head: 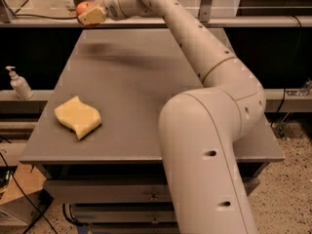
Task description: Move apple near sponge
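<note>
Where the gripper is: up over the far left corner of the table, on the end of the big white arm that stretches across from the near right side.
grip: closed on the apple, with one tan finger pad lying flat across its front. The other finger is tucked behind the fruit, so I can't see that side.
apple: red-orange, poking out above and to the left of the pad. It's clamped in the gripper and up off the tabletop, not touching it.
shadow: a dark smudgy patch on the grey top just below the gripper, so yeah, there's air under it.
sponge: a pale yellow wavy slab lying flat near the front left edge of the table, well apart from the apple, pretty much at the opposite end of the left side.
bottle: a little pump bottle standing upright on a ledge off the table's left side, not on the table itself.
under the table: drawers with small knobs, and a speckled floor off to the right.
</note>
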Robot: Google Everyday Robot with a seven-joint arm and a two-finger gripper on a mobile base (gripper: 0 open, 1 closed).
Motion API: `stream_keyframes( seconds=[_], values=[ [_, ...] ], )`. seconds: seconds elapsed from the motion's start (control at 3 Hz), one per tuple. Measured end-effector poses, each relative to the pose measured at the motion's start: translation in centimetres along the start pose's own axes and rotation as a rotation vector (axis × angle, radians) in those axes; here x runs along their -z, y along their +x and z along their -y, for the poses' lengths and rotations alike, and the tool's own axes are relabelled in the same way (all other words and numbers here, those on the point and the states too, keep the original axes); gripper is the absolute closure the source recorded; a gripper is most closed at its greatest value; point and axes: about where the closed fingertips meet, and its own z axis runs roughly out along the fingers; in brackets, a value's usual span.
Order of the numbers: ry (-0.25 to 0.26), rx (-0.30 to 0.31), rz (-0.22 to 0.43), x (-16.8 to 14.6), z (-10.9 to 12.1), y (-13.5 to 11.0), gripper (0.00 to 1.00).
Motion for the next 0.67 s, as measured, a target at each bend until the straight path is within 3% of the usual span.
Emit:
stream_keyframes(
  seconds=[0.33, 0.67],
  values=[
    [-0.029, 0.077, -0.031, 4.4, -1.3, -2.2, 1.0],
    [-0.076, 0.116, -0.1, 8.3, -3.7, -2.5, 1.0]
  ],
)
